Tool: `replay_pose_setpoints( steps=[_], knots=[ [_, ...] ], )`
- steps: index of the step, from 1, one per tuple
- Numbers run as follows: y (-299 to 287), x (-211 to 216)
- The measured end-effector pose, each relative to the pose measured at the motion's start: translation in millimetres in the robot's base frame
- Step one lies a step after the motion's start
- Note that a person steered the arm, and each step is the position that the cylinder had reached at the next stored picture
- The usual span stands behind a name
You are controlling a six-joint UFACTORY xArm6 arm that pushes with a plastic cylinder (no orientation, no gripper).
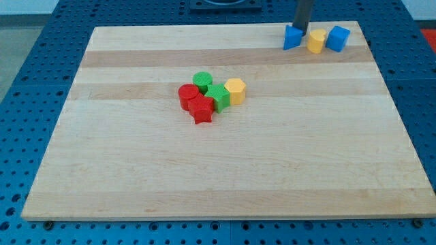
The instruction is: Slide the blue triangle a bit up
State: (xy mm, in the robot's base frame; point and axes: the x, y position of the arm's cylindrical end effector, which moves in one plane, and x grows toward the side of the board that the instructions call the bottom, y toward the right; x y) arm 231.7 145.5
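A: At the board's (225, 190) 1 o'clock corner, the blue triangle (292, 39) sits beside a yellow block (316, 41).

B: The tip (300, 28), a bare rod with no jaws, touches its upper edge. Little room remains above; the tip isn't below the triangle to push it up.

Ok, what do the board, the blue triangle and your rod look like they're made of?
Board: pale wood, smooth, showing plank seams and grain. Blue triangle: looks like painted wood or plastic, with flat matte colour; can't tell which. Rod: dark, likely metal or plastic; my tip sits at the triangle's top edge.
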Motion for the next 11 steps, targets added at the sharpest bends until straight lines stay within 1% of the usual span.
replay_pose_setpoints(
  steps=[2,3,4,5,6,7,9,11],
  knots=[
    [-88.2,13.4],
    [-96.6,24.7],
    [-96.6,13.8],
    [-96.4,-15.9],
    [-78.9,-18.5],
    [-67.4,-10.2],
    [-44.6,27.7],
    [11.5,41.3]
  ],
)
